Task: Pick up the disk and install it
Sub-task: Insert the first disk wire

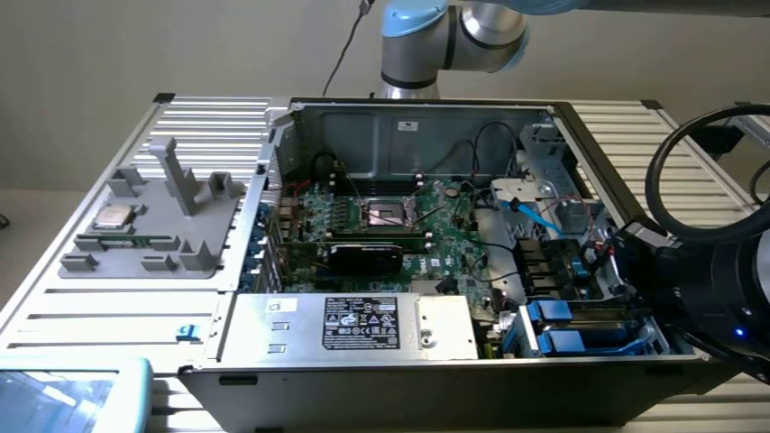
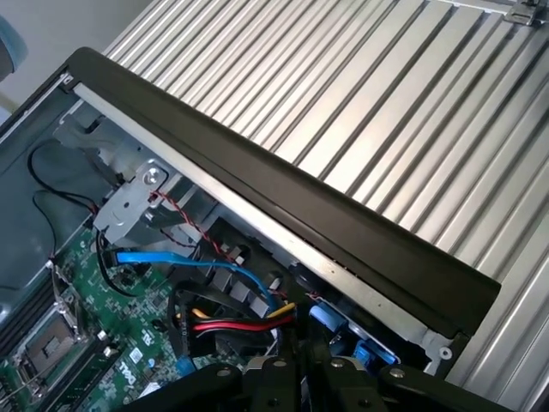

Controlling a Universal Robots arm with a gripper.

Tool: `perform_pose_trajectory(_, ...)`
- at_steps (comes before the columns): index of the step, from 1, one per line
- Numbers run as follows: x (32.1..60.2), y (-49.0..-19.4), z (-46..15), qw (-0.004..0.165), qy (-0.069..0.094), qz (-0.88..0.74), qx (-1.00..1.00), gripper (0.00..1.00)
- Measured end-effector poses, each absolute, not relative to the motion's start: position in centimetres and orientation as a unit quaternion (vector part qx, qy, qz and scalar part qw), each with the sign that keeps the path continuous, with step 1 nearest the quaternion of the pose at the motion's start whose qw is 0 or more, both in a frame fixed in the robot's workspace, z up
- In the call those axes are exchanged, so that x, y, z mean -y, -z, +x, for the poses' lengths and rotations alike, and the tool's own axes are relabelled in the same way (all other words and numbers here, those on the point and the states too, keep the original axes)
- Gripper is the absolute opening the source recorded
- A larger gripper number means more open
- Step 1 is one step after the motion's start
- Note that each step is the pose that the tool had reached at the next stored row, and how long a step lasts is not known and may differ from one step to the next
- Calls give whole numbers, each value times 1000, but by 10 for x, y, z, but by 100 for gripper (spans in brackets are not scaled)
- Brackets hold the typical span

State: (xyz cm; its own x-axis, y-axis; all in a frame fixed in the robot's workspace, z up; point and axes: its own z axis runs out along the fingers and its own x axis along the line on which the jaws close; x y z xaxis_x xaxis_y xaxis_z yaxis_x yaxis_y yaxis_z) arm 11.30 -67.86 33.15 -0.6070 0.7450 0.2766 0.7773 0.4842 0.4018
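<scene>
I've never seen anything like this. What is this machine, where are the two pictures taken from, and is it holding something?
The machine is a robot arm, a jointed metal limb, ending in a gripper: fingers that pinch things. One picture comes from a camera standing off the arm, seeing the whole scene; the other from a camera on the arm's wrist, looking past the gripper. On the ribbed metal table lies an opened computer case, with a green circuit board and a silver box inside. On the exterior view's left, a grey holder carries a small silver chip. The gripper is shut, low over the case corner where blue brackets sit. Whether it grips anything, I cannot tell.
</scene>
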Motion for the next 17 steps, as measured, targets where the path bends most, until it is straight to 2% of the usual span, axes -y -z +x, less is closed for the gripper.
perform_pose_trajectory(3, 678, -332, 113, 24, 234, -443, 865, 16)
perform_pose_trajectory(7, 678, -332, 113, 10, 206, -443, 872, 16)
perform_pose_trajectory(17, 677, -342, 113, 7, 202, -446, 872, 16)
